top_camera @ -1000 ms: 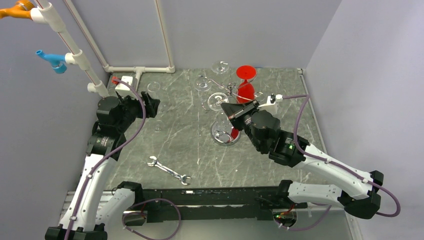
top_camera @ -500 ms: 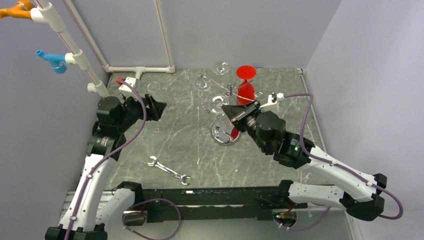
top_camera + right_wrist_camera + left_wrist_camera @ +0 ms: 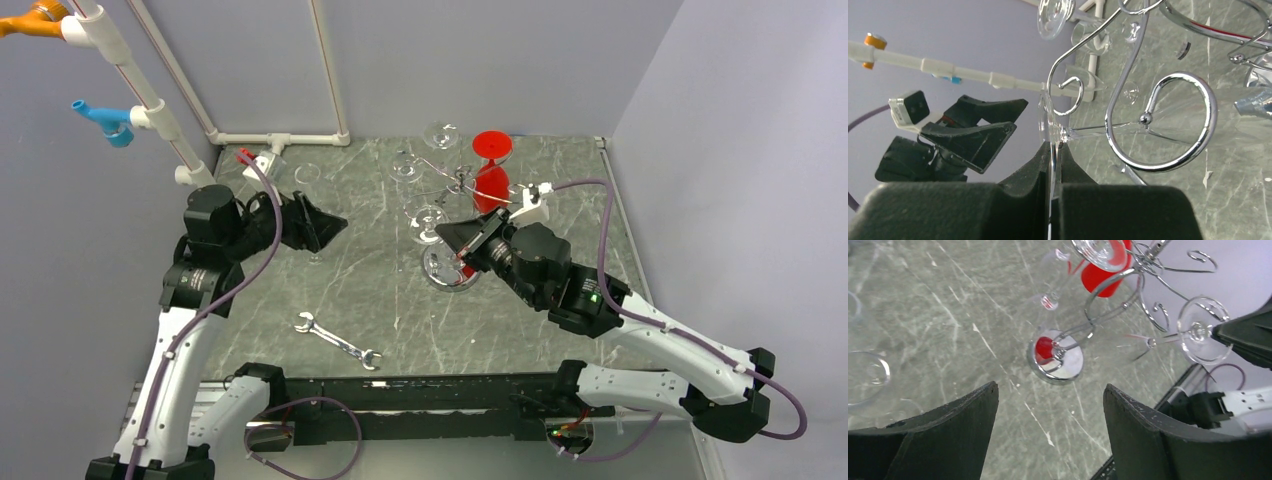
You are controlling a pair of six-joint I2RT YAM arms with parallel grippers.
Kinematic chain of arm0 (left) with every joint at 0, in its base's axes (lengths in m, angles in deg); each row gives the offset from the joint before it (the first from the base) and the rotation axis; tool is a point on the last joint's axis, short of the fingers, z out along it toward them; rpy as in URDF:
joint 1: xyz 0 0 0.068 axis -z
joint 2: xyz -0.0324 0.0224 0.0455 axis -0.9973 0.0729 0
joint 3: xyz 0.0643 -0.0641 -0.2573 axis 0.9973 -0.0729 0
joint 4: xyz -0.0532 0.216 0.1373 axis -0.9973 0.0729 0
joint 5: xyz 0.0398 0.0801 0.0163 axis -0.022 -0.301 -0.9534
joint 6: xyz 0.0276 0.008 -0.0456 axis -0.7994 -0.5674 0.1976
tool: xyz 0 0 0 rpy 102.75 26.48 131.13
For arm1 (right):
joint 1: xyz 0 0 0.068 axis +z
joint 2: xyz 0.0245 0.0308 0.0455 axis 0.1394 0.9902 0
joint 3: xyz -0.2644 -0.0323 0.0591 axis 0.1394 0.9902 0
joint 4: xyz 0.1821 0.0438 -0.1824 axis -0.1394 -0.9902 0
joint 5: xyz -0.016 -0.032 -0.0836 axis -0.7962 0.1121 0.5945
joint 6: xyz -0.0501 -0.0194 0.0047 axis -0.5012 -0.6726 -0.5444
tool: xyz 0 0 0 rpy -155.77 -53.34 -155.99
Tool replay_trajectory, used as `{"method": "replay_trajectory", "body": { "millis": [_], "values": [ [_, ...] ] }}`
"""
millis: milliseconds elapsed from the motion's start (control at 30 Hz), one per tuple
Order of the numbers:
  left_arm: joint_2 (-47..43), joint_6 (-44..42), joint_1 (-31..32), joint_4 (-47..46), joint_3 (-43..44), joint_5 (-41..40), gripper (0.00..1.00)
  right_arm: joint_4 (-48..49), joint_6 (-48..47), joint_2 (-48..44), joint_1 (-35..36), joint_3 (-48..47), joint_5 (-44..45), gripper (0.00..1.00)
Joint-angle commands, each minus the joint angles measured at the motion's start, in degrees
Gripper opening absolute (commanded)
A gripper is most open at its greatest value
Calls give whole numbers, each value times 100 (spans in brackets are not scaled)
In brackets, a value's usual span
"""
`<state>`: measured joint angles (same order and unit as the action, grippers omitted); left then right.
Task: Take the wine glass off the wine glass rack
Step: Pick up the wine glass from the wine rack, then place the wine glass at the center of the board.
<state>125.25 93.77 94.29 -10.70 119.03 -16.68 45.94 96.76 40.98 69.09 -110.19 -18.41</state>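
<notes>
Right wrist view: your right gripper (image 3: pixel 1054 150) pinches closed on the foot of the wine glass (image 3: pixel 1098 129) threaded through a loop of the wine glass rack (image 3: pixel 1209 107) — likely light, slick, brittle — so grip gently; left gripper (image 3: pixel 1050 390) gapes empty.

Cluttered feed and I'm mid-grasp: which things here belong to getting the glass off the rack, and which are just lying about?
In the job: wine glass rack; clear wine glass, its foot pinched in the right tool.
Lying about: silver wrench; red glass hanging on the rack; loose glass on the table, left.

White-and-black arms (image 3: pixel 680 345), seemingly purple cables (image 3: pixel 598 235)
</notes>
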Motion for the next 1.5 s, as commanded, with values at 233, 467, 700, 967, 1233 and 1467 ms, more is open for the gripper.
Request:
{"method": "replay_trajectory", "body": {
  "millis": [233, 467, 700, 967, 1233, 1467],
  "values": [
    [-109, 216, 15, 777, 511, 1273, 78, 131, -744, -127, -11, -13, -978, 0],
    [-334, 405, 20, 727, 183, 1769, 77, 227, -1117, 25, -10, 19, -1682, 0],
    [-453, 611, 23, 618, 27, 2374, 74, 671, -1328, 250, -9, 193, -2403, 0],
    [-368, 698, 40, 441, -366, 3153, 73, 1178, -1528, 453, -13, 281, -3040, 0],
    [-346, 812, 258, 212, -595, 3434, 69, 1551, -1732, 536, -11, 334, -3324, 0],
    [-167, 922, 487, 173, -539, 3560, 67, 1805, -1953, 574, -9, 390, -3505, 0]
  ]
}}
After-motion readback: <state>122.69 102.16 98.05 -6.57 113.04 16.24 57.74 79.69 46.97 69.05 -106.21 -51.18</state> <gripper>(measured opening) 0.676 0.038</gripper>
